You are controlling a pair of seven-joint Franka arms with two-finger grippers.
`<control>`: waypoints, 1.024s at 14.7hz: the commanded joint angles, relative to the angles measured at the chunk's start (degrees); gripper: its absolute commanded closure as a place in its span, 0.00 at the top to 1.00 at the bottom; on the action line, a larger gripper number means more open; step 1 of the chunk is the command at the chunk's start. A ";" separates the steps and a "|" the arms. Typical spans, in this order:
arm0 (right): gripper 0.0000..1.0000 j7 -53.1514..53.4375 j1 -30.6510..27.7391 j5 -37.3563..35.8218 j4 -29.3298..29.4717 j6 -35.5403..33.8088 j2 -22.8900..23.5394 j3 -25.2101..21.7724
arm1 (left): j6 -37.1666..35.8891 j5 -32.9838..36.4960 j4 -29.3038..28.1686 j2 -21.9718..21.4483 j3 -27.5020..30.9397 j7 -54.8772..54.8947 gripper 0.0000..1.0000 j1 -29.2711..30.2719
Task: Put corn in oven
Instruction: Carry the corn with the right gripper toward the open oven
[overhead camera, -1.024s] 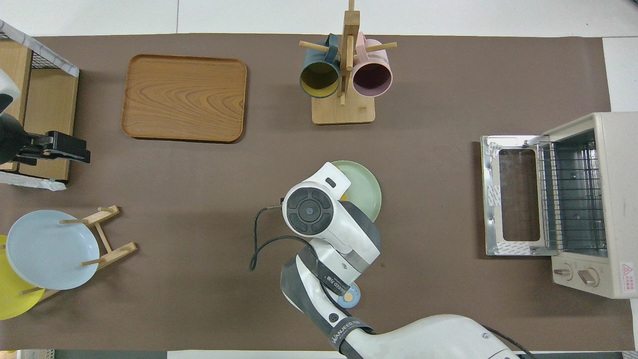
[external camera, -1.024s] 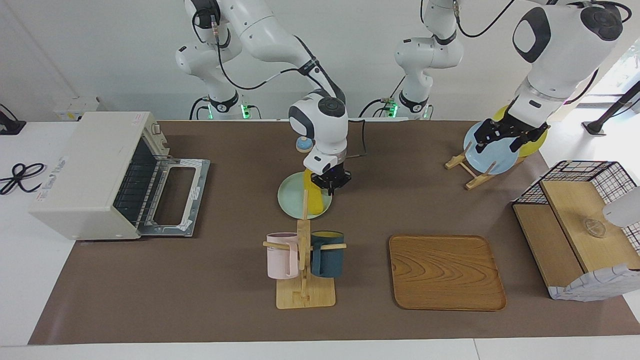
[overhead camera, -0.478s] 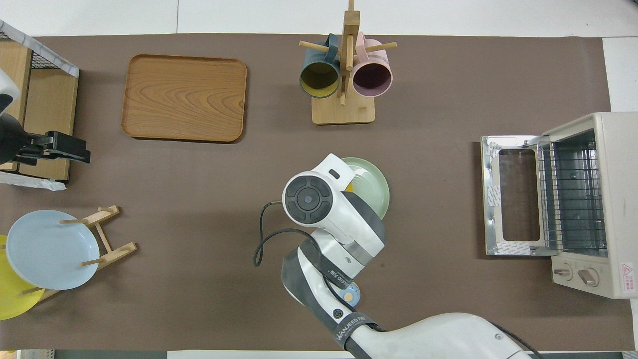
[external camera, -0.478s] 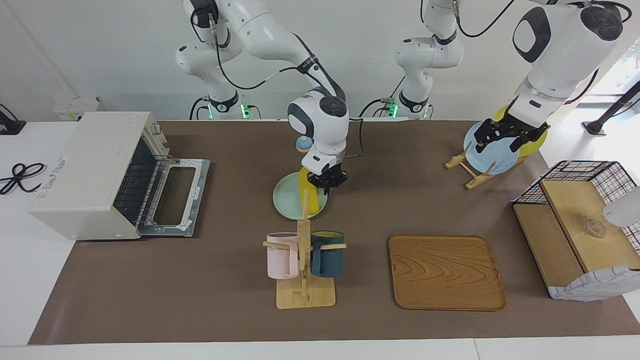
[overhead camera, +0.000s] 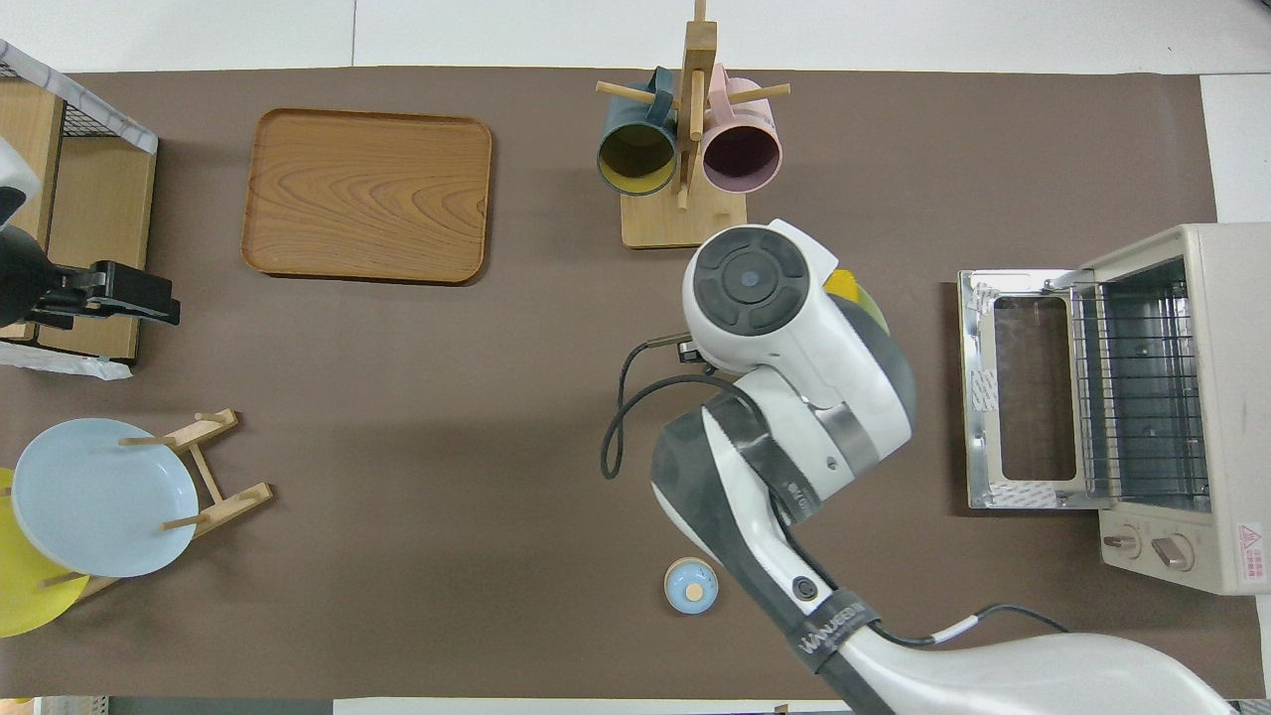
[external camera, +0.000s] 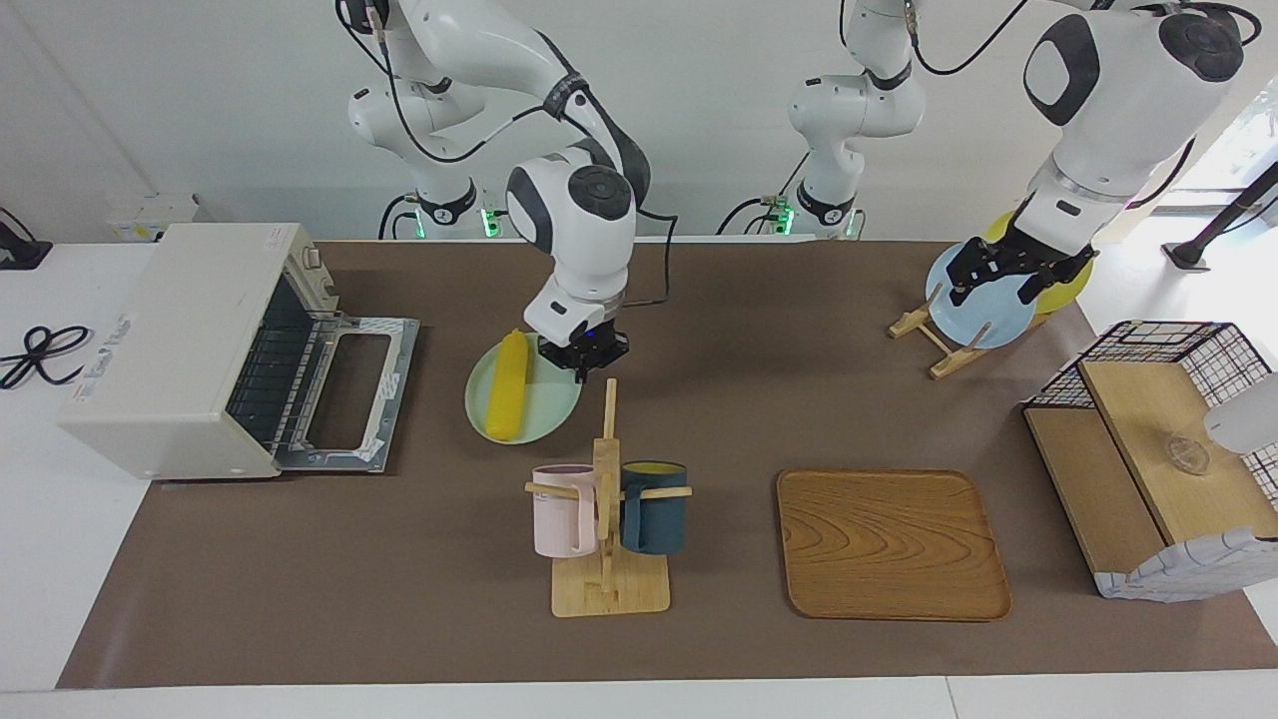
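Note:
The yellow corn (external camera: 507, 384) lies on a pale green plate (external camera: 544, 411), beside the oven's open door. The off-white oven (external camera: 190, 350) stands at the right arm's end of the table, with its door (external camera: 349, 389) dropped flat and its wire rack showing. My right gripper (external camera: 582, 357) is shut on the rim of the green plate, on the side away from the oven. In the overhead view the right arm covers that gripper; only the corn's tip (overhead camera: 844, 285), a sliver of plate and the oven (overhead camera: 1152, 397) show. My left gripper (external camera: 1008, 272) waits in the air at the left arm's end.
A mug rack (external camera: 607, 519) with a pink and a dark blue mug stands just farther from the robots than the plate. There is also a wooden tray (external camera: 892, 544), a plate rack with a blue plate (external camera: 978, 310), a wire-and-wood shelf basket (external camera: 1158, 459) and a small blue round object (overhead camera: 692, 585).
My right gripper has moved toward the oven, and the green plate with the corn on it has gone along. The left arm has not moved.

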 commanded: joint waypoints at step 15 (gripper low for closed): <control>0.00 -11.84 -15.65 -13.71 -9.70 -9.26 -8.03 0.46 | 0.44 1.23 -0.09 -0.50 -0.49 0.24 1.00 0.54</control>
